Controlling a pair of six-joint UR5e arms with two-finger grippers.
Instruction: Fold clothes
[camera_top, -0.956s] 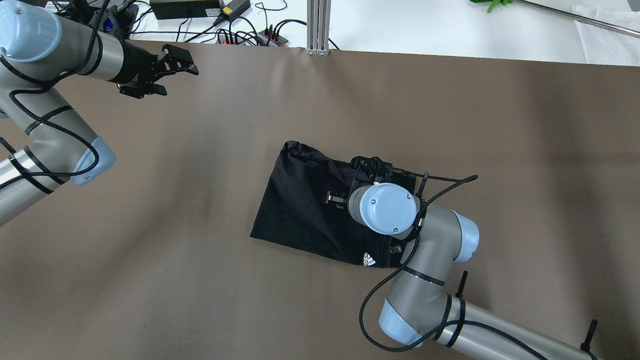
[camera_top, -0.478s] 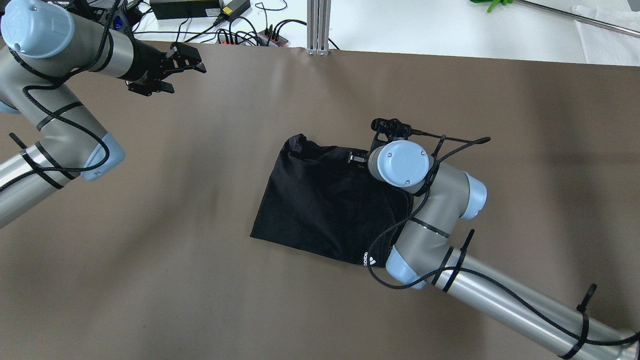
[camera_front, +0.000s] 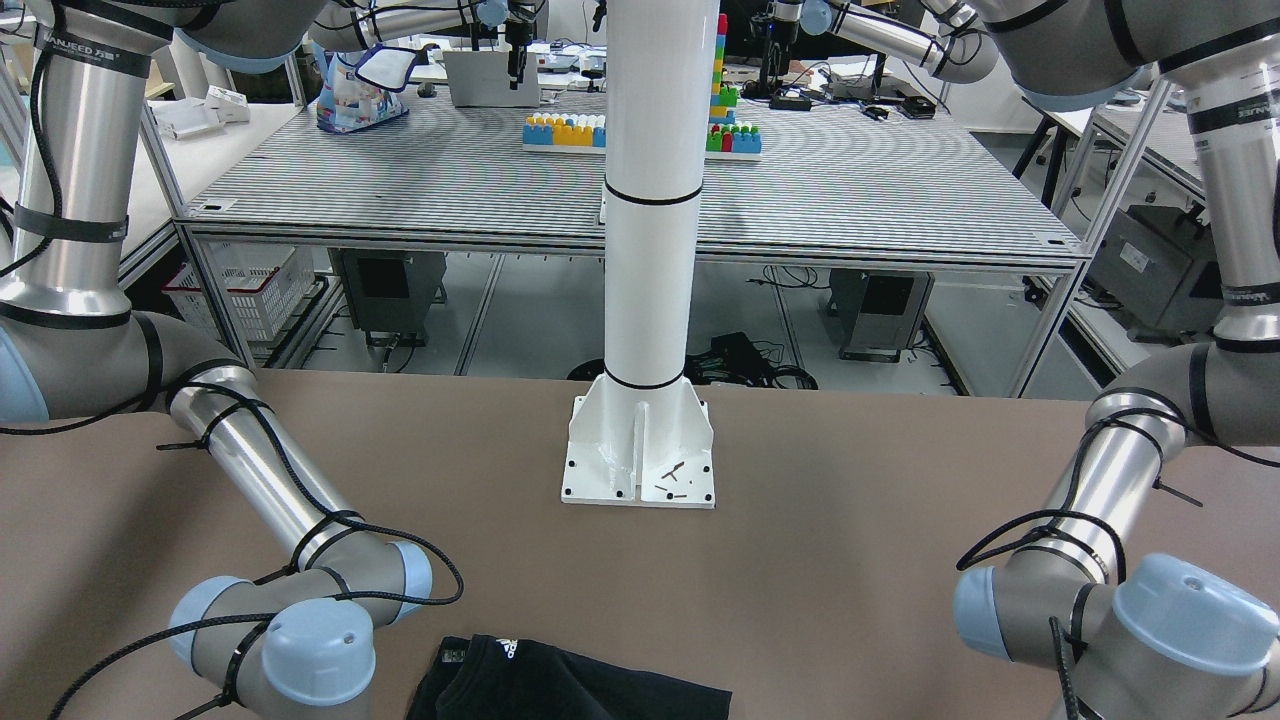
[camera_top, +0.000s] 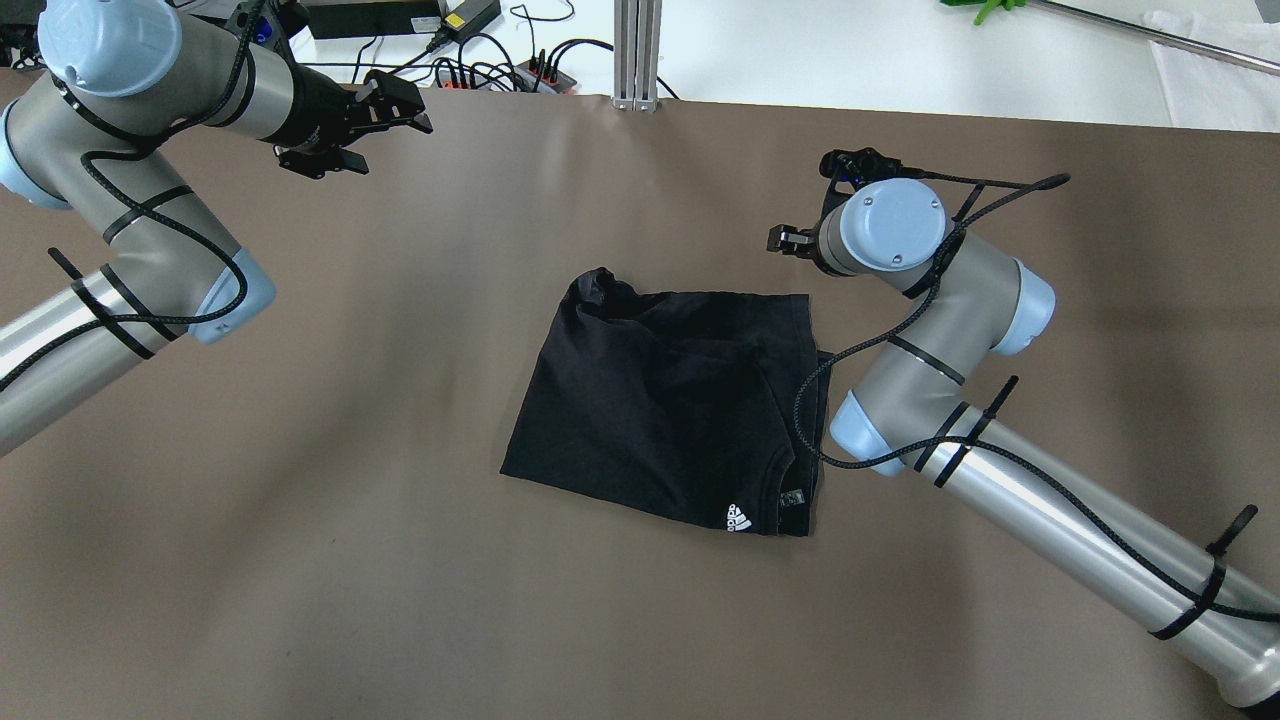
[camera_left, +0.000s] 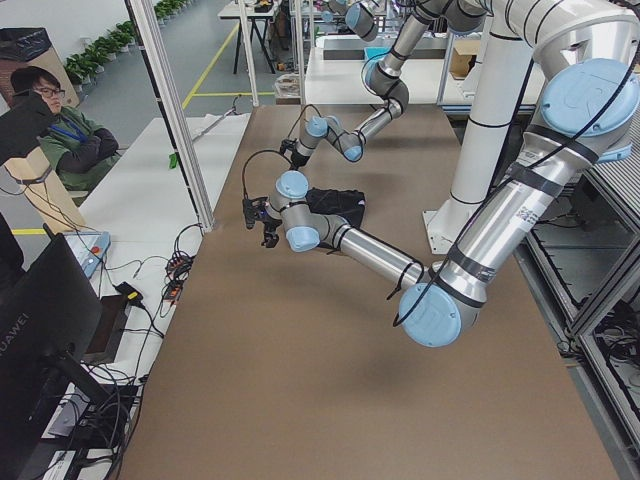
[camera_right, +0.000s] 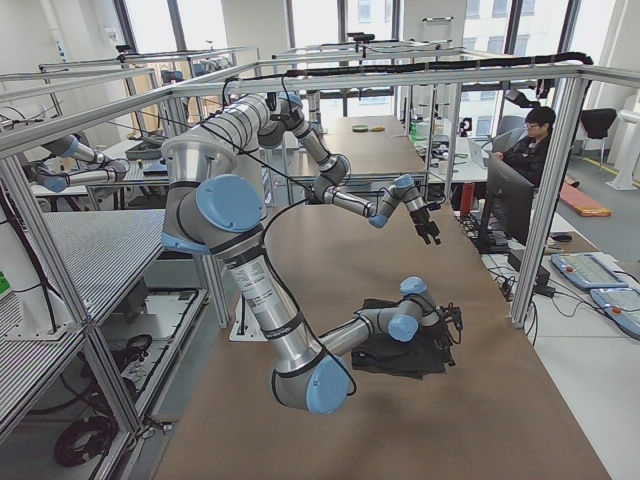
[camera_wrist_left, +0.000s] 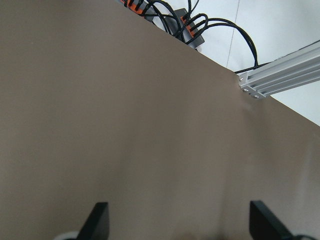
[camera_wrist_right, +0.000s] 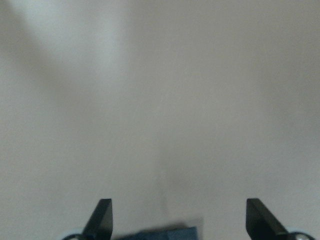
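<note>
Right arm has come off the clothes (camera_top: 660, 400) in the last second: its wrist was over the fabric, now it sits beyond the garment's far right corner, clear of it; left gripper (camera_top: 388, 140) has crept toward the far edge of the table (camera_top: 400, 580), ending near the power strip (camera_top: 478, 72) and cables.

Right gripper (camera_wrist_right: 180, 220): mostly hidden under the wrist cap from overhead; wrist camera shows both fingers (camera_wrist_right: 102, 217) spread wide, mostly blurred bare tabletop between them, with a dark strip of the garment's edge at the bottom, holding nothing.

Left gripper: fingers (camera_wrist_left: 99, 220) also spread wide in its wrist view, nothing between them; brown surface ahead, aluminium profile (camera_wrist_left: 280, 77) at the far edge; held above the table, well apart from the garment.

Clothes: black, lying flat at mid-table, folded to a rough four-sided shape; fabric bunched at the far left corner; white logo (camera_top: 738, 518) and small label (camera_top: 793, 497) at the near right corner, by the collar.

Right arm's black cable (camera_top: 805, 410) loops across the garment's right edge in the overhead view; cannot tell if it touches.

Front view catches only the garment's robot-side edge at the bottom of frame, between the two arms; white column (camera_front: 650, 250) stands bolted to the table on the robot's side of it.
</note>
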